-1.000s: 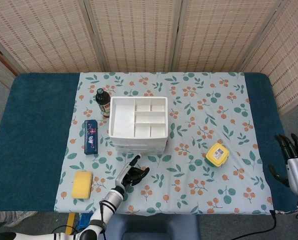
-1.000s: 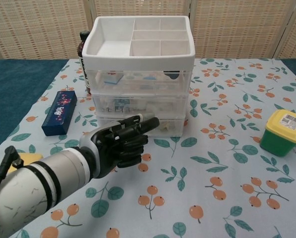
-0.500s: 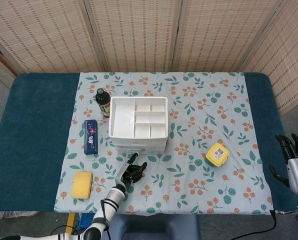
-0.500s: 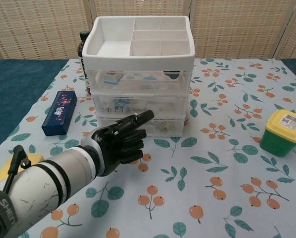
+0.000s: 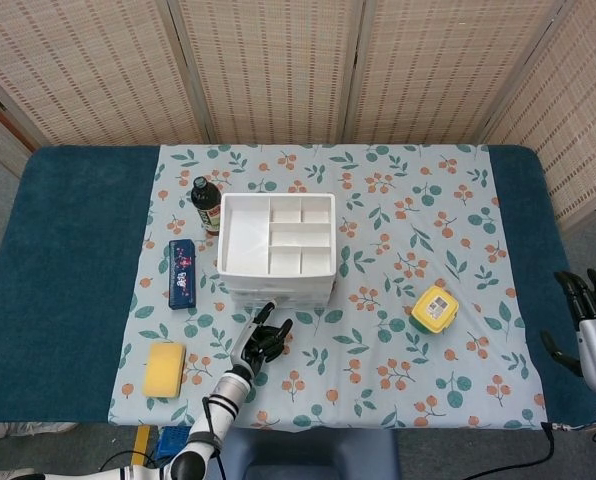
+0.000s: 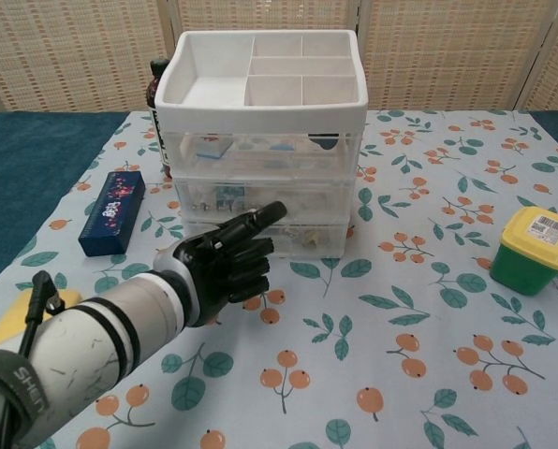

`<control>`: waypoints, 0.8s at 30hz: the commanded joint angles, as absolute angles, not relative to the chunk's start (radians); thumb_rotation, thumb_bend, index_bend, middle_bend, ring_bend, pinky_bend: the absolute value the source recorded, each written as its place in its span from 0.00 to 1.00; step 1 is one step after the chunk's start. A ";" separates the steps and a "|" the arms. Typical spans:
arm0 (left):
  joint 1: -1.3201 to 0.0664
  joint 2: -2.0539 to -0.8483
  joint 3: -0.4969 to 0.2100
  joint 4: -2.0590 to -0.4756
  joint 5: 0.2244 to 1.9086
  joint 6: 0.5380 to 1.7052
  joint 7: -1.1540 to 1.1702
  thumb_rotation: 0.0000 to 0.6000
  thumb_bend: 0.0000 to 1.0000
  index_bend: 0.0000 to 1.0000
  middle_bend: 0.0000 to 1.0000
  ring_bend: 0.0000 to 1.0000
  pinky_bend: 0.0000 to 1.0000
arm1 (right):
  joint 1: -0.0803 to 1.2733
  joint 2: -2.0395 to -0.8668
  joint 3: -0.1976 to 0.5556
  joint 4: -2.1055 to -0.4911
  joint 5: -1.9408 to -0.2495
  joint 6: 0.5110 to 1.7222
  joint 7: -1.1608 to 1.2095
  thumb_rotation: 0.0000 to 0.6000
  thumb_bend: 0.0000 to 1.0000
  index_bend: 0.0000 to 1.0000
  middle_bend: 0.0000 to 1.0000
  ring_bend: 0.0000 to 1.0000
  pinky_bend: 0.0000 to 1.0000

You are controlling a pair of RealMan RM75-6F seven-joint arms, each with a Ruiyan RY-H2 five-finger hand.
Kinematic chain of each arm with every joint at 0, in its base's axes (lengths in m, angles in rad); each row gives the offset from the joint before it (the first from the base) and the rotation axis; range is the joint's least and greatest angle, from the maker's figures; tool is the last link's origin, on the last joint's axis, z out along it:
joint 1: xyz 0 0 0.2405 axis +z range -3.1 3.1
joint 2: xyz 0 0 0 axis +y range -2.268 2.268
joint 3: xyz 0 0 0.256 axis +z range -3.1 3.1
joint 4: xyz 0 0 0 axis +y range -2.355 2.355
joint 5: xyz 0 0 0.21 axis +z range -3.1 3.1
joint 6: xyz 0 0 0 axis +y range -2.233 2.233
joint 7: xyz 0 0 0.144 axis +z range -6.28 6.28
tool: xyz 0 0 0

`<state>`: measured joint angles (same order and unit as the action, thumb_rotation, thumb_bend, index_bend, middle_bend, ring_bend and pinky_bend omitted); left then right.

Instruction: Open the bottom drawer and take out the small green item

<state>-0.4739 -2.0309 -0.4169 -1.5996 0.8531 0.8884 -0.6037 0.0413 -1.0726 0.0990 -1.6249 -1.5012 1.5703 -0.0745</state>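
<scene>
The white drawer unit (image 5: 276, 240) (image 6: 260, 140) stands mid-table with three clear drawers, all closed, under a compartment tray. My left hand (image 5: 261, 338) (image 6: 227, 262) is just in front of the bottom drawer (image 6: 302, 238). Most of its fingers are curled in, and one stretched finger reaches the drawer's left front. It holds nothing. I cannot make out any small green item through the drawer fronts. My right hand (image 5: 590, 320) hovers at the table's right edge, fingers spread and empty; it is outside the chest view.
A green tub with a yellow lid (image 5: 434, 309) (image 6: 536, 250) sits right of the drawers. A dark bottle (image 5: 206, 204) (image 6: 154, 84), a blue box (image 5: 183, 272) (image 6: 112, 211) and a yellow sponge (image 5: 164, 369) lie to the left.
My left hand has moved forward toward the drawer unit, its stretched finger now at the bottom drawer's front. The right hand has stayed about where it was at the frame edge.
</scene>
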 commanded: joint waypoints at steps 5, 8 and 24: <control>-0.474 -2.043 -0.433 -1.584 0.840 0.876 -0.614 1.00 0.34 0.16 1.00 1.00 1.00 | 0.040 -1.073 0.098 -1.627 -1.499 1.569 -0.079 1.00 0.31 0.06 0.13 0.04 0.04; -0.473 -2.049 -0.438 -1.577 0.827 0.871 -0.614 1.00 0.34 0.17 1.00 1.00 1.00 | 0.040 -1.074 0.099 -1.628 -1.498 1.568 -0.079 1.00 0.31 0.06 0.13 0.04 0.04; -0.471 -2.066 -0.477 -1.571 0.793 0.873 -0.611 1.00 0.34 0.20 1.00 1.00 1.00 | 0.033 -1.073 0.099 -1.623 -1.493 1.572 -0.072 1.00 0.31 0.06 0.13 0.04 0.04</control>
